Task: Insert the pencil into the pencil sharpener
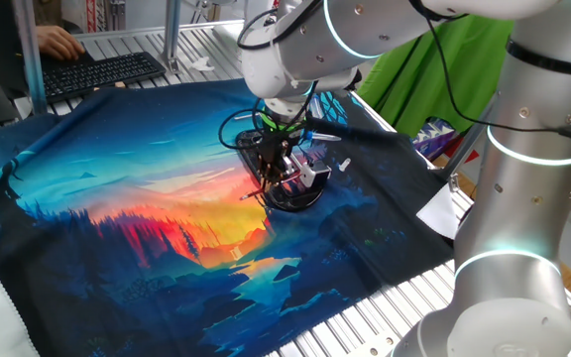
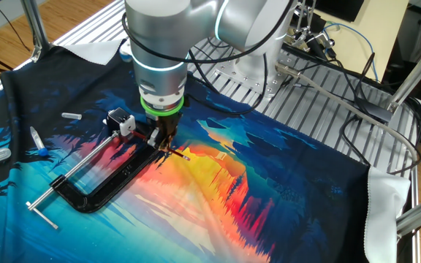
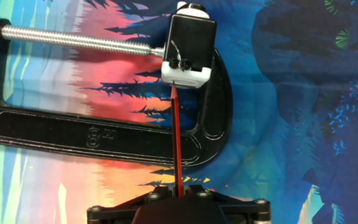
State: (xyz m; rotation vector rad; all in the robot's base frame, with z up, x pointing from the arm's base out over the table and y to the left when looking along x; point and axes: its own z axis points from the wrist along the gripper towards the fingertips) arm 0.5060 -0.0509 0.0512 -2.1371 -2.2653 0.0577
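My gripper (image 3: 180, 190) is shut on the pencil (image 3: 176, 137), a thin red-brown stick that runs straight ahead in the hand view. Its tip meets the white lower face of the pencil sharpener (image 3: 190, 43), a small black-and-white block. I cannot tell whether the tip is inside the hole. The sharpener sits pinched between the silver threaded rod (image 3: 79, 42) and the jaw of a big black C-clamp (image 3: 98, 134). In the other fixed view the gripper (image 2: 165, 142) stands over the clamp (image 2: 115, 179), the sharpener (image 2: 120, 121) is to its left, and the pencil's rear end (image 2: 185, 155) sticks out to the right.
The clamp lies on a colourful landscape-print cloth (image 1: 117, 228). Loose pens and a cap (image 2: 39, 142) lie at the cloth's left edge. A keyboard (image 1: 102, 71) with a person's hand (image 1: 57, 42) is at the back. Green fabric (image 1: 434, 69) hangs behind the arm.
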